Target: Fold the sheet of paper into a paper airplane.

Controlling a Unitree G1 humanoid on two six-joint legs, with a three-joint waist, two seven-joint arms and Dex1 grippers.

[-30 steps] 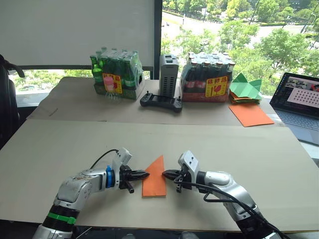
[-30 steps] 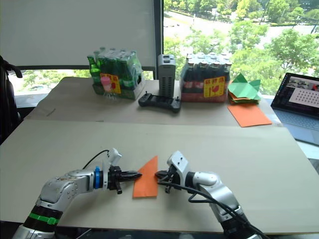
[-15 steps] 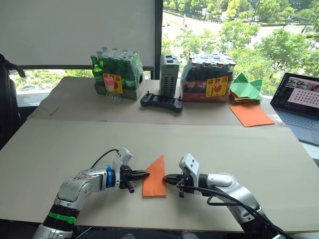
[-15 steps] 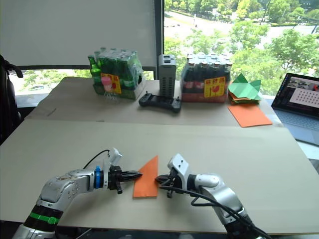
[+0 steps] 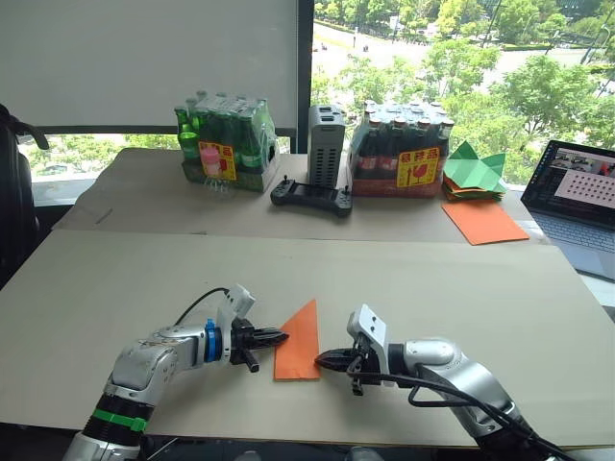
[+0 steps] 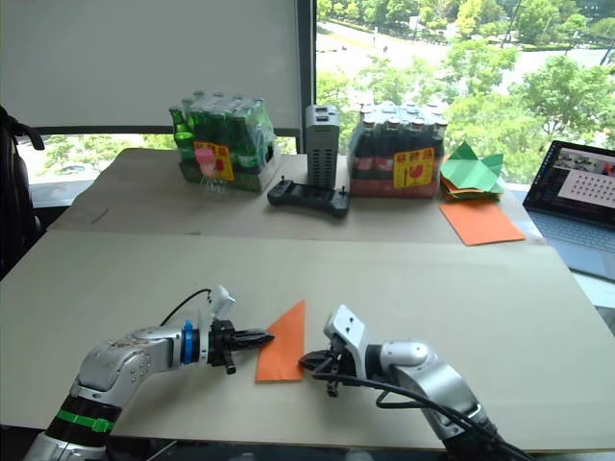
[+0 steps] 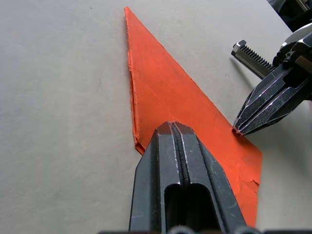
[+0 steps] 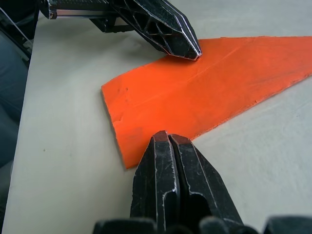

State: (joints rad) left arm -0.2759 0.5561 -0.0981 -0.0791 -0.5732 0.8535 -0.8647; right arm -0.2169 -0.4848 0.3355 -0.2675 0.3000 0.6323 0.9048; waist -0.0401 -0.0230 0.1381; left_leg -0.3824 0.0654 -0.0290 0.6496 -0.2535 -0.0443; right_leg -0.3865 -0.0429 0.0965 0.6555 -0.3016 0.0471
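Observation:
The sheet of paper [image 5: 301,338] is a bright orange pointed wedge lying flat near the table's front edge, its point aimed away from me. My left gripper [image 5: 282,337] is shut, and its tip rests on the wedge's left edge [image 7: 146,97]. From the right, my right gripper [image 5: 321,358] is also shut, its tip touching the wedge's right edge close to the near corner [image 8: 131,136]. Neither gripper holds the paper between its fingers. In the right wrist view the left gripper's fingers [image 8: 165,29] press on the far side of the sheet.
Along the back of the table stand a pack of green bottles [image 5: 223,144], a grey box [image 5: 325,144], a black controller [image 5: 309,197] and a pack of dark bottles [image 5: 402,154]. Green paper shapes [image 5: 474,168] and a larger orange sheet [image 5: 482,221] lie back right, beside a laptop [image 5: 581,187].
My right gripper has slid along the paper's right edge toward the table's front, to the near corner. The left gripper and the paper have stayed put.

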